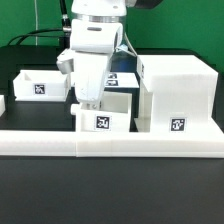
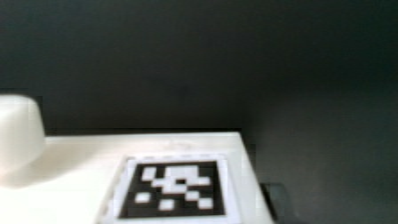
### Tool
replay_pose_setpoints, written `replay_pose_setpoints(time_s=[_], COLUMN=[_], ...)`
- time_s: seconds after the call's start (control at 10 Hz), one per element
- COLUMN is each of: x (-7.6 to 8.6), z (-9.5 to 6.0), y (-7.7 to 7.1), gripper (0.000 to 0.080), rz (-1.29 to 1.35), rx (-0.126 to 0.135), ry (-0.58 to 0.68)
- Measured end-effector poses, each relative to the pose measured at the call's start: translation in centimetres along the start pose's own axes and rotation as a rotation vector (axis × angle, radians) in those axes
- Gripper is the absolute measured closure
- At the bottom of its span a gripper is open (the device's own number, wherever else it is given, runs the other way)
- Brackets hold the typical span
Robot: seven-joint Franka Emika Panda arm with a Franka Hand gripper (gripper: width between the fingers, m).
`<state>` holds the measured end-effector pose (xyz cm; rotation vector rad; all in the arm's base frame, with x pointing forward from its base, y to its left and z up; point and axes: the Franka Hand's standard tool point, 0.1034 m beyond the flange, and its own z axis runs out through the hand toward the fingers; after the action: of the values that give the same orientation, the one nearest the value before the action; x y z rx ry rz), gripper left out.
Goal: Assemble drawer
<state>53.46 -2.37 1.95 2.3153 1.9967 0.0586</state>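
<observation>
The tall white drawer casing point(image 1: 175, 92) stands at the exterior view's right, with a tag on its front. A small white tray point(image 1: 108, 114) with a front tag sits just beside it at the centre. A second tray point(image 1: 38, 86) sits at the left. My gripper point(image 1: 91, 103) hangs straight down over the centre tray's left part, fingertips at its rim. The fingers are nearly closed, most likely on something thin. The wrist view shows a white tagged surface point(image 2: 175, 188) close below, a rounded white shape point(image 2: 15, 140) beside it and a dark fingertip point(image 2: 276, 196).
A long low white L-shaped wall point(image 1: 110, 143) runs along the front, right before the centre tray and the casing. A flat tagged board point(image 1: 122, 78) lies behind the gripper. The table is black.
</observation>
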Motion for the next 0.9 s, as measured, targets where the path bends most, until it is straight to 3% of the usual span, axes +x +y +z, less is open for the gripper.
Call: replay_pose_setpoints(time_s=[0.1, 0.2, 0.6, 0.9], x=[0.0, -0.1, 0.1, 1.2], z=[0.2, 0.5, 0.5, 0.7], y=[-0.5, -1.0, -0.6, -0.3], gripper=[0.0757, 0.0757, 0.0757, 0.0757], rz=[0.006, 0.006, -0.010, -0.062], rx=[-0.055, -0.014, -0.018, -0.002], ry=[0.011, 0.004, 0.005, -0.007])
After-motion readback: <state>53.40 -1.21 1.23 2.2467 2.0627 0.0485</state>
